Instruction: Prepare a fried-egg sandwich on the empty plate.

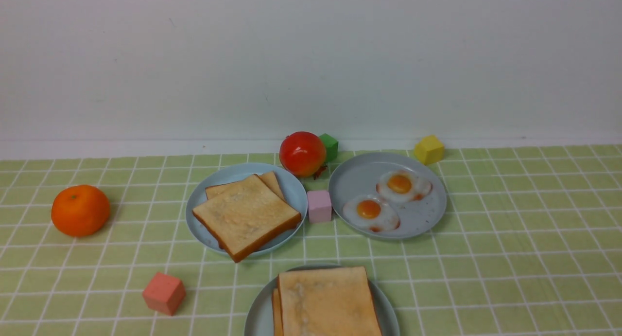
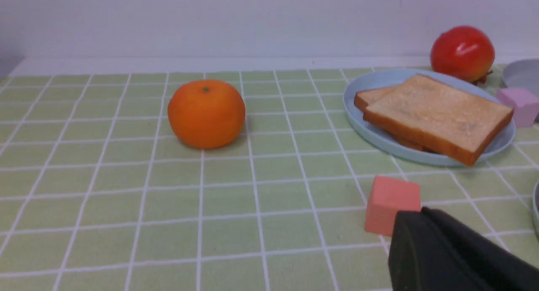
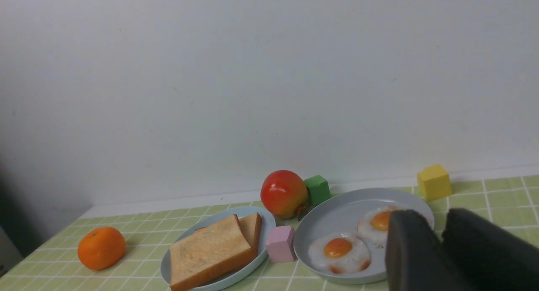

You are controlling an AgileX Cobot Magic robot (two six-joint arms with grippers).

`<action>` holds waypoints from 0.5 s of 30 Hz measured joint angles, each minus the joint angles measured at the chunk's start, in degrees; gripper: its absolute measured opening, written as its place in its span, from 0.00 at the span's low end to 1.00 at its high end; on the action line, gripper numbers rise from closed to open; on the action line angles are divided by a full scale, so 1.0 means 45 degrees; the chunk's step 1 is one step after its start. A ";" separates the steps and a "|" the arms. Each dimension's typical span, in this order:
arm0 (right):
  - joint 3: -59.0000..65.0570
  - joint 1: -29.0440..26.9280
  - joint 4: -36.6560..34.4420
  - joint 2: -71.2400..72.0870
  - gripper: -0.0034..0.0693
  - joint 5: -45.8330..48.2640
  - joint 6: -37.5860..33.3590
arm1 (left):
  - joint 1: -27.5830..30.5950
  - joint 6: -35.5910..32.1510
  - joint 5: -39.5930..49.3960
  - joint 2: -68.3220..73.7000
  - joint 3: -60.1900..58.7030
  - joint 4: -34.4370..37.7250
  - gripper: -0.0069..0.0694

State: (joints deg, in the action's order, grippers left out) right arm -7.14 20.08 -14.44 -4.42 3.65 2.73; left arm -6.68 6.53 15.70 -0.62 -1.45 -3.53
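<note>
A pale aqua-mint plate at the front edge of the front view holds a stack of two toast slices. The lower slice peeks out on the left, and no egg shows between them. A blue plate behind it on the left holds two loose toast slices. A greyer plate on the right holds two fried eggs. Neither gripper shows in the front view. My left gripper is shut and empty, well above the table, short of a salmon cube. My right gripper is part open and empty in front of the egg plate.
An orange sits at the far left. A red fruit, a green cube and a yellow cube stand along the back. A pink cube lies between the two rear plates, and the salmon cube lies at the front left.
</note>
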 joint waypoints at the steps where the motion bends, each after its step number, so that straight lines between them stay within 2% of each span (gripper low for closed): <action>1: 0.0000 0.0000 0.0000 0.0000 0.25 0.0000 0.0000 | 0.0000 0.0000 0.0419 0.0000 -0.0012 0.0000 0.07; 5: 0.0000 0.0000 0.0000 0.0000 0.26 0.0000 0.0000 | 0.0000 0.0003 0.1588 0.0000 -0.0054 0.0013 0.07; 8: 0.0000 0.0000 0.0000 0.0000 0.26 -0.0012 0.0000 | 0.0072 0.0003 0.1613 0.0000 -0.0054 0.0013 0.07; 15: 0.0000 0.0000 -0.0028 0.0000 0.28 -0.0012 0.0000 | 0.1174 0.0003 0.1412 0.0000 -0.0054 0.0013 0.07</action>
State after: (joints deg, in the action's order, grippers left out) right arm -7.14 20.08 -14.56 -4.42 3.60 2.73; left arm -1.40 6.55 22.06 -0.62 -1.69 -3.47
